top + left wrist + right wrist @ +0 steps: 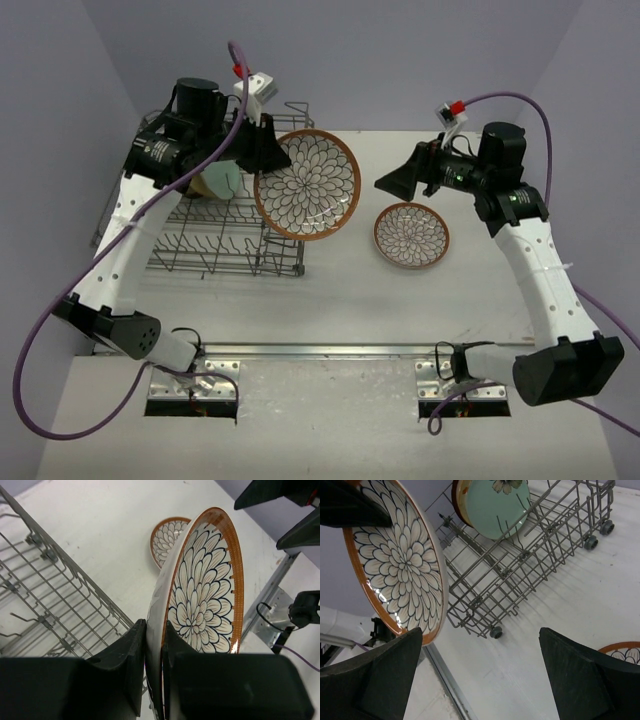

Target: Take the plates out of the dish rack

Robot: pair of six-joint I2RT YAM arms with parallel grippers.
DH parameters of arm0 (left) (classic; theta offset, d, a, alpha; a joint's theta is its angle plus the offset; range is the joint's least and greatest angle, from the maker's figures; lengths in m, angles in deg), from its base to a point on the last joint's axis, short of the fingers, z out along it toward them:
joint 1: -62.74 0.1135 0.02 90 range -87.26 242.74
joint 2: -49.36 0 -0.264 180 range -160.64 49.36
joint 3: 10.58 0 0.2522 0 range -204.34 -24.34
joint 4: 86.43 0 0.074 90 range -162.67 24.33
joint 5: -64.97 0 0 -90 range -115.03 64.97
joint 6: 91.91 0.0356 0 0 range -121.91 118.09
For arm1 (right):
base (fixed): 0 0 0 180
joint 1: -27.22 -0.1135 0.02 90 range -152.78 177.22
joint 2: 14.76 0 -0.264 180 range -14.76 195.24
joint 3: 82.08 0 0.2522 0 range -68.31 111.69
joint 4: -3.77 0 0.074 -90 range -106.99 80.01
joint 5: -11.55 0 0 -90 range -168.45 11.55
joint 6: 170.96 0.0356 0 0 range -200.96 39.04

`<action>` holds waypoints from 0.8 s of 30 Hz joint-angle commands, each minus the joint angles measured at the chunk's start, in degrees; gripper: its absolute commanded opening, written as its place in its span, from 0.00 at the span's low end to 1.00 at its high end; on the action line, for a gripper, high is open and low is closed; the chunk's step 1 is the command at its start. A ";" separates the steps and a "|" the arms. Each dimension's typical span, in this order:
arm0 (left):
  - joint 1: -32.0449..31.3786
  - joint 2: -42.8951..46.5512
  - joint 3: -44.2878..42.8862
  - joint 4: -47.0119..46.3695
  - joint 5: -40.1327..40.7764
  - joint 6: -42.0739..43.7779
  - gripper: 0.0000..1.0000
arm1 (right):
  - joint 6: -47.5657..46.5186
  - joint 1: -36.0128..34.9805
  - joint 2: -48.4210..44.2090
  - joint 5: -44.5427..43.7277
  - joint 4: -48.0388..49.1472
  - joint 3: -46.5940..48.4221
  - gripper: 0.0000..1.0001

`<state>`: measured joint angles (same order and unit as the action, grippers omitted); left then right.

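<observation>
The left jaws, clamped nearly shut on the rim of a large petal plate [307,185], hold it on edge in the air just off the right side of the rack [200,250], above the tabletop [350,300]. The right jaws stand wide open and empty, facing the plate from near by, above a smaller petal plate [411,235] that lies flat on the tabletop, well apart from the rack.

The step in hand looks like carrying the large plate clear to set it down, or passing it to the waiting right jaws. Doing it well calls for a firm pinch on the rim, since the plate hangs from one edge. The lower rim should clear the rack's raised side wires before any descent, and the plate should come to level only over bare tabletop. The path should also keep off the smaller plate. For a handover, the right jaws should close on the opposite rim before the left jaws let go.

The rack holds a mint plate [492,507] leaning among the tines at its far end, with a brown-rimmed plate [456,495] against it; how many more stand there cannot be told
</observation>
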<state>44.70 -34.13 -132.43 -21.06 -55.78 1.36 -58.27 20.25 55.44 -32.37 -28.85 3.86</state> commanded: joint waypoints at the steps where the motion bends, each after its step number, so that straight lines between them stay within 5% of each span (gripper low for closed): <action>1: 0.01 0.94 -0.57 -6.64 -6.55 -2.66 0.00 | 2.69 -1.48 1.58 1.45 2.95 3.23 0.99; 11: -2.73 -1.48 3.59 -8.03 -7.55 -3.54 0.00 | 1.55 -9.44 9.42 0.94 2.42 1.08 0.90; 15: -3.77 -2.53 3.66 -7.75 -6.83 -3.54 0.00 | 2.62 -11.03 13.19 0.84 2.63 3.21 0.64; 19: -3.84 -3.54 3.27 -8.16 -6.08 -3.54 0.00 | 2.81 -11.67 15.42 0.80 1.31 5.18 0.16; 21: -3.84 -3.97 3.05 -8.41 -5.59 -3.54 0.01 | 2.54 -11.67 16.08 -0.01 0.10 5.87 0.00; 23: -3.84 -4.27 2.97 -8.72 -4.06 -3.54 0.19 | 2.53 -11.52 15.71 -0.10 -0.30 5.80 0.00; 24: -3.80 -4.47 2.97 -8.72 -2.25 -3.54 0.43 | 2.85 -10.87 15.16 -0.19 -0.34 5.44 0.00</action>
<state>41.69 -39.96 -127.38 -22.42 -56.83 -0.11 -56.02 8.69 71.24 -30.95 -29.72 6.46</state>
